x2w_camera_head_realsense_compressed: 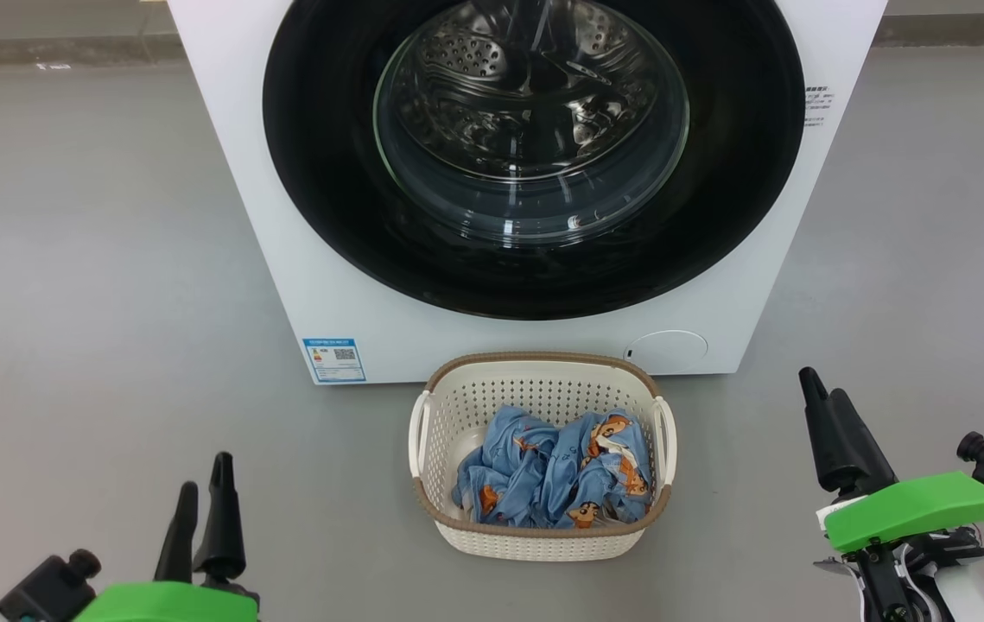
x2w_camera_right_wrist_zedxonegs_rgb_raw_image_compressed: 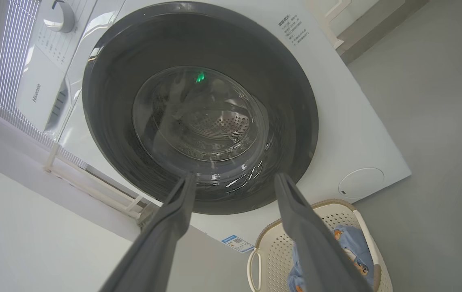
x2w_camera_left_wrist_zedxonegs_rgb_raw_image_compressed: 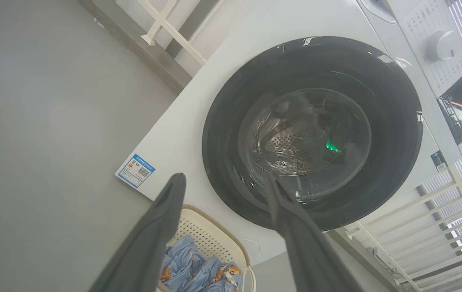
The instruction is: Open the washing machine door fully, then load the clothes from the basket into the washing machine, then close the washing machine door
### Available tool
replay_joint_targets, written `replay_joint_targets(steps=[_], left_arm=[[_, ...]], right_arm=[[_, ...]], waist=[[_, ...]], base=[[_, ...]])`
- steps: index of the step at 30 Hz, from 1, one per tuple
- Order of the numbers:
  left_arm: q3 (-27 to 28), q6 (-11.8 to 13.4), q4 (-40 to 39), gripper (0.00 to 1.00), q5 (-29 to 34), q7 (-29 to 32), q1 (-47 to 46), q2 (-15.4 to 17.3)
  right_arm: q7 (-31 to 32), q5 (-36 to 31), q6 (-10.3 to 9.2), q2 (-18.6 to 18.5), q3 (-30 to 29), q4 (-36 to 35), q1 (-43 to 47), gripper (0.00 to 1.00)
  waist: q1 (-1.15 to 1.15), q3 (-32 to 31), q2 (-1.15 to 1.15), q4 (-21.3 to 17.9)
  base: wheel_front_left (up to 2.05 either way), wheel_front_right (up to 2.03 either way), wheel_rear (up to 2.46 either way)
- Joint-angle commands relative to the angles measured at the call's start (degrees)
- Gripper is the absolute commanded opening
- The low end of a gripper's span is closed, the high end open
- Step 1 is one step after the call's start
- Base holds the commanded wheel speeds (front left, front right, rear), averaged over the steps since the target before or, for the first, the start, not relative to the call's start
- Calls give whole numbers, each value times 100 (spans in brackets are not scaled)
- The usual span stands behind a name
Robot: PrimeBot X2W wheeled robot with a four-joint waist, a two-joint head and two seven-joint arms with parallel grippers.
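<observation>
Your left gripper and right gripper gape empty before the washing machine; wrist views add its dial, door shut.

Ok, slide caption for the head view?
Glossy black round door shut on white washing machine; cream perforated basket of blue printed clothes in front; left gripper and right gripper open.

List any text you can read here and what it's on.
"Hisense": on the panel atop the washer.
Too small to read: blue label, lower front.
Too small to read: grey print beside the door.
Blurred: markings around the dial.
</observation>
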Motion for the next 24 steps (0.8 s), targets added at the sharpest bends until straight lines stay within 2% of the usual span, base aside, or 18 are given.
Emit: replay_joint_targets(steps=[1, 10, 24], left_arm=[[68, 5, -122, 100, 181, -85, -276, 95], [34, 38, -32, 100, 765, -239, -339, 78], [-59, 57, 107, 100, 1644, -480, -452, 63]], right_arm=[[-91, -207, 6, -114, 78, -127, -304, 100], [-243, -1088, 7, -122, 132, 102, -382, 100], [-481, -2086, 8, -150, 279, 326, -531, 100]], waist=[[0, 1, 0, 2], [0, -24, 0, 7], [0, -34, 0, 30]], base=[[0, 0, 0], [0, 0, 0], [0, 0, 0]])
